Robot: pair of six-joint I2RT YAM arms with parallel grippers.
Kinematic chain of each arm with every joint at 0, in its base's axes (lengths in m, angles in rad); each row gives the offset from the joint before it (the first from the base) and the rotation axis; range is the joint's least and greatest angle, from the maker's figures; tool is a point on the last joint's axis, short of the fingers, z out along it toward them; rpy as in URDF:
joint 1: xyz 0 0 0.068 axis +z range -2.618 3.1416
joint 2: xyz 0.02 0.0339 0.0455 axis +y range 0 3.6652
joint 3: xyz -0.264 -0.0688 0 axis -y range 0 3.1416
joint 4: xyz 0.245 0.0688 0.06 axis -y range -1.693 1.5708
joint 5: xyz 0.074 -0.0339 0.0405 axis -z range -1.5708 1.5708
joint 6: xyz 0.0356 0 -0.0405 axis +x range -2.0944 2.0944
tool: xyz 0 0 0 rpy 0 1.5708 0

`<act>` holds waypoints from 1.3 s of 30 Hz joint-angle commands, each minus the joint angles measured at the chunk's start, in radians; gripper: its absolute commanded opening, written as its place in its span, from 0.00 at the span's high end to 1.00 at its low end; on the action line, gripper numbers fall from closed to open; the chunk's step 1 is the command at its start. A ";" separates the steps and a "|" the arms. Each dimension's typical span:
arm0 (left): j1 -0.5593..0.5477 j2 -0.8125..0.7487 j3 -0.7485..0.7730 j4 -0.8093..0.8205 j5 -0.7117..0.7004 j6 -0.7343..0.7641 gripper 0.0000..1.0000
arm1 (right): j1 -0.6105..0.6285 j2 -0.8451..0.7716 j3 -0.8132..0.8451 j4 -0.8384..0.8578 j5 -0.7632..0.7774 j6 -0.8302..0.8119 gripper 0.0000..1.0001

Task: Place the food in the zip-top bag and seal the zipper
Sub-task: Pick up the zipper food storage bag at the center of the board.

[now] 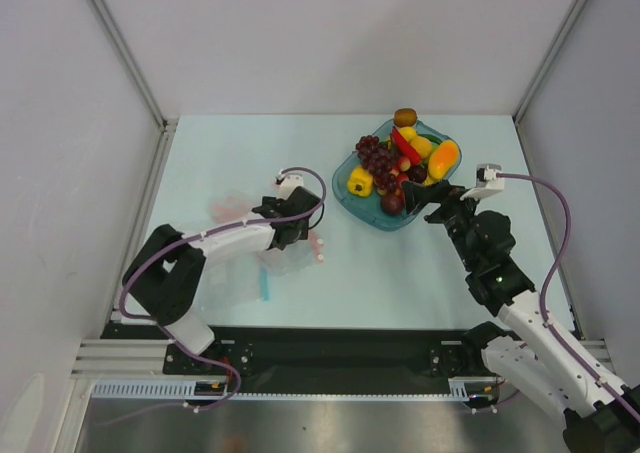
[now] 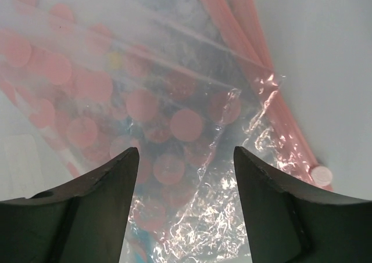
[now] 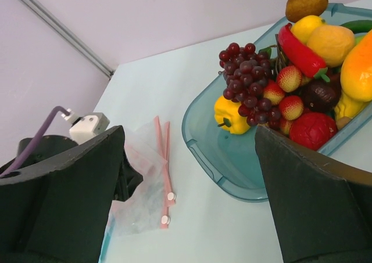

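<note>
The zip-top bag (image 1: 282, 263) lies crumpled on the pale table at the left, its clear film printed with pink dots (image 2: 186, 123). Its pink zipper (image 2: 273, 94) runs along the right edge, also seen in the right wrist view (image 3: 167, 164). My left gripper (image 2: 185, 158) hangs right over the bag, open, with wrinkled film in the gap between its fingers. The food fills a teal dish (image 1: 350, 198): grape bunch (image 3: 247, 83), yellow pepper (image 3: 229, 115), red round fruit (image 3: 314, 129). My right gripper (image 3: 189, 132) stands open beside the dish's near right rim, holding nothing.
A brown kiwi-like fruit (image 1: 405, 117) tops the pile at the dish's far end. A thin blue strip (image 1: 265, 285) shows on the bag's near side. White walls with metal posts close in the table on three sides; a black rail (image 1: 330, 348) runs along the near edge.
</note>
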 commanded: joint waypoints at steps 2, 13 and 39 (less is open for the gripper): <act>0.028 0.057 0.055 0.001 0.050 0.007 0.29 | 0.004 -0.021 -0.009 0.064 -0.035 -0.025 0.00; 0.093 0.140 0.069 0.007 0.165 0.006 0.29 | 0.006 -0.026 -0.014 0.075 -0.047 -0.027 0.00; -0.028 -0.355 -0.104 0.020 -0.141 -0.080 1.00 | 0.007 0.046 -0.006 0.142 -0.220 -0.035 0.00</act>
